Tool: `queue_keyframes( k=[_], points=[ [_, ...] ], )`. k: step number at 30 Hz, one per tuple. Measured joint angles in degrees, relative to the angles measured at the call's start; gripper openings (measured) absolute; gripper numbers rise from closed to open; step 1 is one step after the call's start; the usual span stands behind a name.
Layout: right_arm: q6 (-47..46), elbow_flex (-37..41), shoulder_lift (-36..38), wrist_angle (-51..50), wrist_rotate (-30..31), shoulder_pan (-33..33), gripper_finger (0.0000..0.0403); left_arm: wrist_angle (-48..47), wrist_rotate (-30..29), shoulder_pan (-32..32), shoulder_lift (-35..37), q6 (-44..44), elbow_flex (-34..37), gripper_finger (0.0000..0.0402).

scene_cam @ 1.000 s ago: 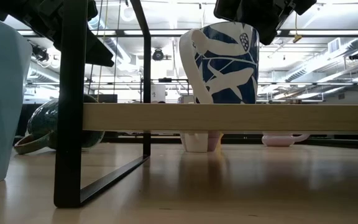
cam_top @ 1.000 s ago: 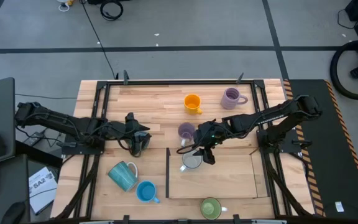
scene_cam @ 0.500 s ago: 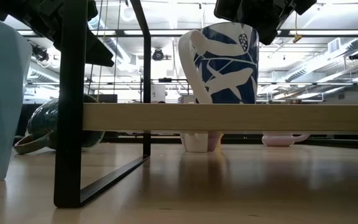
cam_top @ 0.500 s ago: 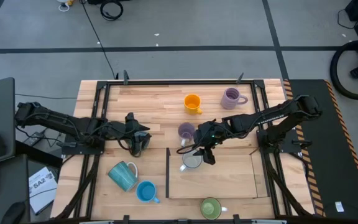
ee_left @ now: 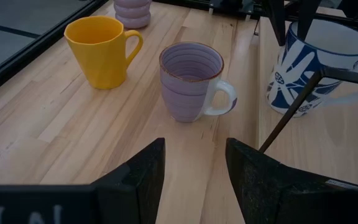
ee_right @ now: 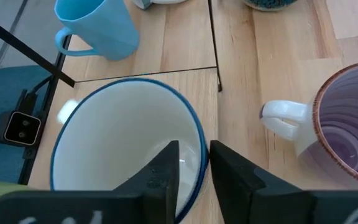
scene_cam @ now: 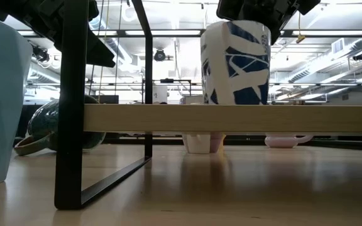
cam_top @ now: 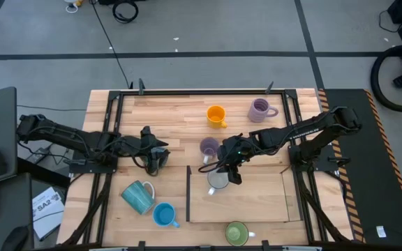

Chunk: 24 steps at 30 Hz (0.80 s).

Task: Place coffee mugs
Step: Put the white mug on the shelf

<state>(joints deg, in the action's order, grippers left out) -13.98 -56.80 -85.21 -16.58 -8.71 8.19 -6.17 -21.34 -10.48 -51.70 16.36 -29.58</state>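
A white mug with a blue leaf pattern [cam_top: 217,180] stands upright by its base on a raised wooden shelf [cam_top: 257,202]. My right gripper [cam_top: 226,172] is shut on its rim. My left gripper [cam_top: 160,159] hangs open over the table's left half, holding nothing. Its wrist view looks at a purple mug with a white handle [ee_left: 191,81] and an orange mug [ee_left: 103,48], both standing upright on the table. A second purple mug [cam_top: 259,109] stands at the far right. A teal mug [cam_top: 139,196], a bright blue mug [cam_top: 164,214] and a green mug [cam_top: 236,233] are near the front edge. My right gripper grips the mug's rim [ee_right: 199,140], with one finger [ee_right: 163,177] inside the cup and the other finger [ee_right: 232,177] outside its wall. The fingers come slanting down from the table's right side. The mug stays upright with its base on the shelf [scene_cam: 231,118].
The shelf rests on a thin black metal frame [scene_cam: 71,107] above the table's near right part. A dark teal mug [scene_cam: 43,129] lies on its side beyond it in the low view. Black rails [cam_top: 187,90] border the table.
My right gripper has shut onto the white and blue mug's rim without shifting its position. The mug has turned about on the shelf: its handle, which showed in the low view, now points toward that camera. The mug has also slid slightly along the shelf.
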Motion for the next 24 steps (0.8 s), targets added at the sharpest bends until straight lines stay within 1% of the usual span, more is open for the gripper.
queue_keyframes(
  k=[7,11,21,24],
  points=[
    [0.1,0.0,0.0,-0.1,0.1,0.0,0.005,0.0,0.0,0.0,0.0,0.0,0.0,0.0176],
    [0.1,0.0,0.0,-0.2,0.4,-0.1,0.0033,0.0,0.0,0.0,0.0,0.0,0.0,0.0176],
    [-1.3,0.0,0.0,-0.1,0.3,0.0,0.003,0.0,0.0,0.0,0.0,0.0,0.0,0.0176],
    [-1.3,-1.2,0.0,-1.9,-0.3,0.0,0.0027,0.0,0.0,0.0,0.0,0.0,0.0,0.0176]
  ],
)
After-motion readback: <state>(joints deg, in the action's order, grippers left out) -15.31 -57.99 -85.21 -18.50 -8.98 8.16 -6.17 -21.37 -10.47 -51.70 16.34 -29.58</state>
